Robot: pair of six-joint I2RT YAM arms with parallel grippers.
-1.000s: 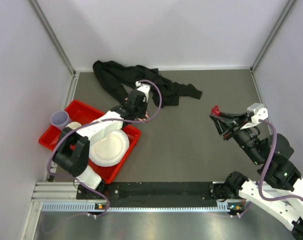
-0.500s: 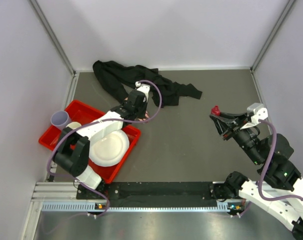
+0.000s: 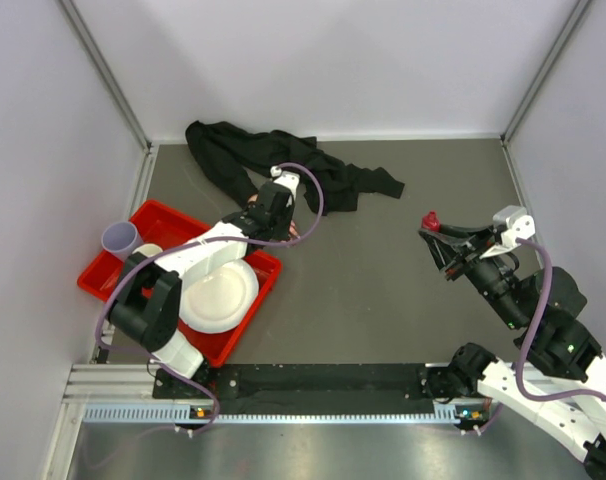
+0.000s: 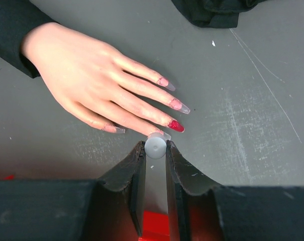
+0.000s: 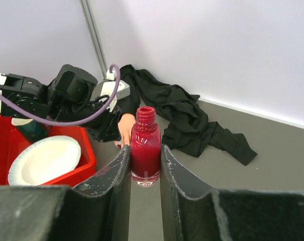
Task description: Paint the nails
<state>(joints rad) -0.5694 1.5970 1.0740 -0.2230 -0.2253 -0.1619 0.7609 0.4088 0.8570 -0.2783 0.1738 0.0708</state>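
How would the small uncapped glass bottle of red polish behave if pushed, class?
The small round glass bottle of red polish looks tall over a narrow base, so it probably tips easily. Its neck is open, so tipping would likely spill. Smooth glass may slip.

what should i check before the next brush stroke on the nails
1. left tool shut on the brush cap: ok
2. right tool gripping the polish bottle upright, neck open: ok
3. mannequin hand palm down on the table, fingers spread: ok
4. brush tip lined up on a nail: cannot tell, the cap hides it
5. all nails painted: not ok, only the red nail is solid red
6. polish on the brush: cannot tell
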